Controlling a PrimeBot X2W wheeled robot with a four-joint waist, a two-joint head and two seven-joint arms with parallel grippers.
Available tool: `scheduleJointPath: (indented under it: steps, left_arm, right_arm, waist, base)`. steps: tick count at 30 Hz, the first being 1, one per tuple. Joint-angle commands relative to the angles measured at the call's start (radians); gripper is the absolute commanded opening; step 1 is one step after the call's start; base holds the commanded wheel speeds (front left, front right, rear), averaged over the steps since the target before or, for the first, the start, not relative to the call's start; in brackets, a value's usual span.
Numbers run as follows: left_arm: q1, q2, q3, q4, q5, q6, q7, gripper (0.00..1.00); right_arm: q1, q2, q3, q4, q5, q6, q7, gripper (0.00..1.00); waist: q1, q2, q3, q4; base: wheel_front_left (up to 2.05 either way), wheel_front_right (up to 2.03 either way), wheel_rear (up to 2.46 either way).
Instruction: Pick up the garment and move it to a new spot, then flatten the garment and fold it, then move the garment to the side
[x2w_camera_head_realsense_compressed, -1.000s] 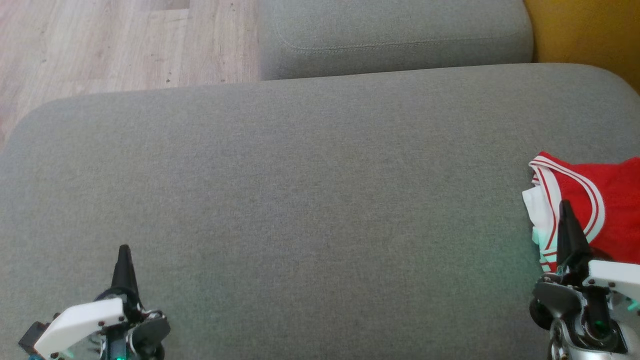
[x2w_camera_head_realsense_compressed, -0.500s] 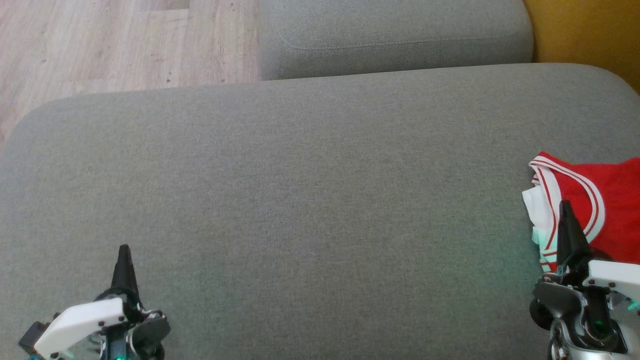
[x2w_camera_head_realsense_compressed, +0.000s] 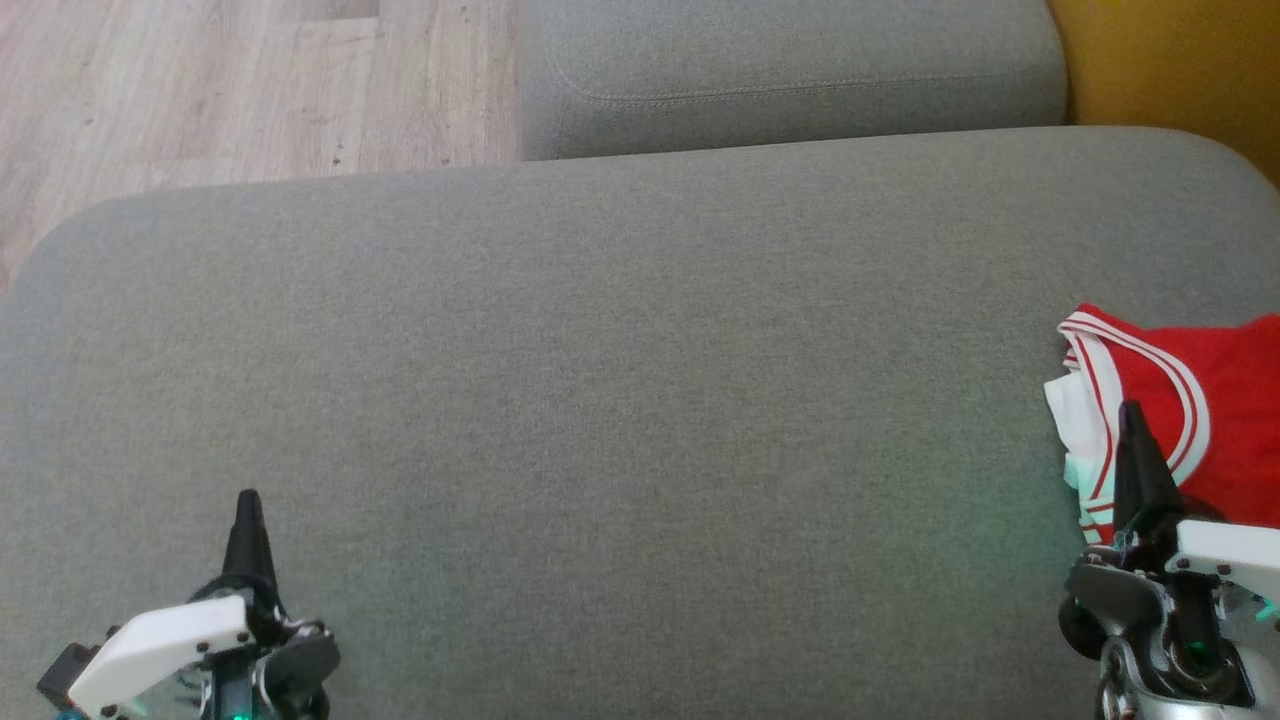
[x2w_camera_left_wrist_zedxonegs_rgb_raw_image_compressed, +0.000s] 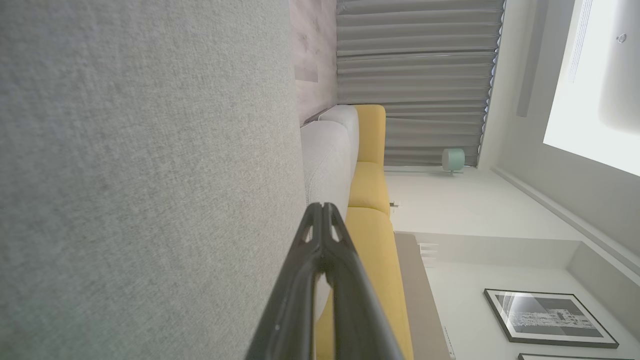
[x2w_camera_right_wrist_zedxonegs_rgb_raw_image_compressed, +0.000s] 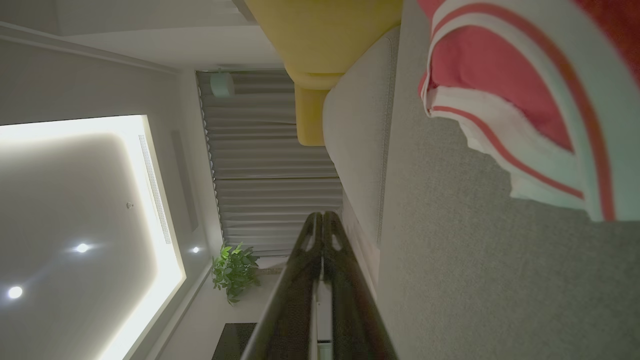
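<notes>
The garment (x2w_camera_head_realsense_compressed: 1190, 410) is a red jersey with white and red striped trim, lying folded at the right edge of the grey sofa seat (x2w_camera_head_realsense_compressed: 620, 400). Its trim also shows in the right wrist view (x2w_camera_right_wrist_zedxonegs_rgb_raw_image_compressed: 525, 100). My right gripper (x2w_camera_head_realsense_compressed: 1130, 415) sits at the lower right, shut with nothing in it, its tip overlapping the garment's left edge in the head view. In the right wrist view its fingers (x2w_camera_right_wrist_zedxonegs_rgb_raw_image_compressed: 322, 220) are pressed together, apart from the cloth. My left gripper (x2w_camera_head_realsense_compressed: 247, 503) rests at the lower left, shut and empty (x2w_camera_left_wrist_zedxonegs_rgb_raw_image_compressed: 322, 210), far from the garment.
A second grey cushion (x2w_camera_head_realsense_compressed: 790, 70) lies beyond the seat, with wooden floor (x2w_camera_head_realsense_compressed: 200, 90) at the upper left and a yellow cushion (x2w_camera_head_realsense_compressed: 1180, 60) at the upper right. In the left wrist view, curtains (x2w_camera_left_wrist_zedxonegs_rgb_raw_image_compressed: 415, 80) and a framed picture (x2w_camera_left_wrist_zedxonegs_rgb_raw_image_compressed: 547, 317) line the room.
</notes>
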Motion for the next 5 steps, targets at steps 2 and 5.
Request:
scheduleJointPath:
  steps: [2,5]
  left_arm:
    - [-0.048,0.008,0.04,-0.036,-0.005,-0.007,0.003,0.0]
    - [-0.048,0.008,0.04,-0.036,-0.005,-0.007,0.003,0.0]
  right_arm:
    - [-0.018,-0.005,0.02,-0.04,0.007,-0.001,0.007,0.0]
    - [-0.018,-0.005,0.02,-0.04,0.007,-0.001,0.007,0.0]
  waist:
    - [0.0,0.0,0.0,0.0]
    - [0.0,0.0,0.0,0.0]
  base:
    - [0.0,0.0,0.0]
    - [0.0,0.0,0.0]
